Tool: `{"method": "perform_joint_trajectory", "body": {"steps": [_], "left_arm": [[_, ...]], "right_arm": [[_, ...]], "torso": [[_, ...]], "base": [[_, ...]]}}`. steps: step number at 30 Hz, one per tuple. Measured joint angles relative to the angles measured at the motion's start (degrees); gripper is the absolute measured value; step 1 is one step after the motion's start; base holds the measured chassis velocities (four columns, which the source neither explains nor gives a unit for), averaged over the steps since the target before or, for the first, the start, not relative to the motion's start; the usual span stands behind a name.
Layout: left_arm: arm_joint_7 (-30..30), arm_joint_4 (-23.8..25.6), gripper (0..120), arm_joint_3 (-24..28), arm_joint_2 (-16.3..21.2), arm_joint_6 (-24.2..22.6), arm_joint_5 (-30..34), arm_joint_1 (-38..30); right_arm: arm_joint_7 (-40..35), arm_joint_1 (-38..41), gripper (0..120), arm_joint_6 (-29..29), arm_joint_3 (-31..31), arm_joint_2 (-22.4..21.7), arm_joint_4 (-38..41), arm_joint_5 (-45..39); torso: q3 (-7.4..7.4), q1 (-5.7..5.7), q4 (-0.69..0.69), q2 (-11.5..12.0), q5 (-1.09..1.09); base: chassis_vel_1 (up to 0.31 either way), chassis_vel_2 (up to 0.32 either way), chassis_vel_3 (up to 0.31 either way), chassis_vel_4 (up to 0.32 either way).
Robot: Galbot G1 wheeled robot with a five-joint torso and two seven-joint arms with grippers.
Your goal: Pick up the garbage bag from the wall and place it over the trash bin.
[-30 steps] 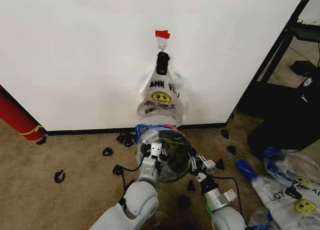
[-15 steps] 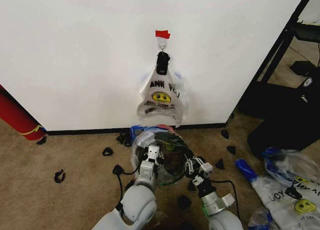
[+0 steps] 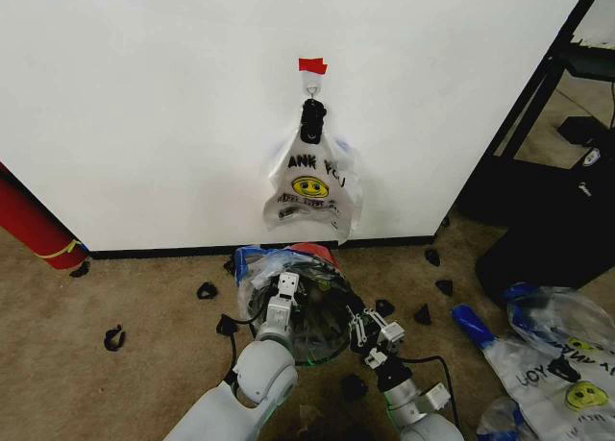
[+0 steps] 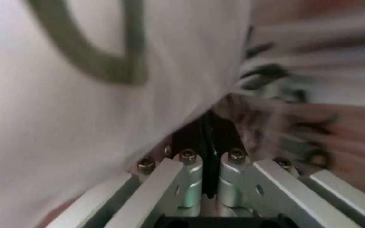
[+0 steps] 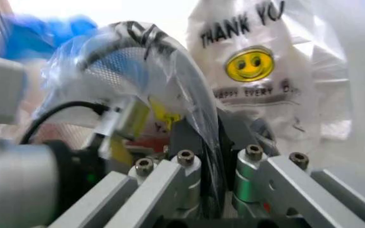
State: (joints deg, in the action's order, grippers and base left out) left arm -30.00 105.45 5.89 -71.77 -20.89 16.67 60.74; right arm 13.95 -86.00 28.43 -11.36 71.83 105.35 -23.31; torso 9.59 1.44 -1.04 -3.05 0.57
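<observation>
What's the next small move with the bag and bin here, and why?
Probably ease both grippers, left gripper and right gripper, further down: each is shut on the garbage bag, which drapes the trash bin rim on opposite sides but looks bunched.

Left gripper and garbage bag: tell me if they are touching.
Touching. In the left wrist view the left gripper has its fingers shut on a dark fold of the garbage bag.

Bunch of bags (image 3: pixel 312 186) hanging on the wall: "ANK YO" in head view; "THANK YO" (image 5: pixel 249 26) in right wrist view.
Line under its smiley: "HAPPY EVERY D", cut off.
Floor bags (image 3: pixel 567 369): "LOY", partly hidden.
</observation>
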Motion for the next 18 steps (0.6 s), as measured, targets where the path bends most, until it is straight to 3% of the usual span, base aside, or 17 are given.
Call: {"method": "perform_joint_trajectory", "body": {"steps": [15,18], "left_arm": [[1.2,-6.8,0,0.4,-0.5,-0.6,1.0,-4.5],[1.6,-7.4,0,0.5,-0.4,-1.7,3.9,-5.6]], "right_arm": [[5.3,-0.5,1,1.3,-0.3,-0.6,-0.2,-2.3],[7.5,-0.3,1,1.7,-0.8,-0.7,-0.5,-2.7]], "torso": [[0.0,0.0,0.0,0.0,0.0],[0.0,0.0,0.0,0.0,0.0]], "base": [[0.0,0.0,0.0,0.0],[0.0,0.0,0.0,0.0]]}}
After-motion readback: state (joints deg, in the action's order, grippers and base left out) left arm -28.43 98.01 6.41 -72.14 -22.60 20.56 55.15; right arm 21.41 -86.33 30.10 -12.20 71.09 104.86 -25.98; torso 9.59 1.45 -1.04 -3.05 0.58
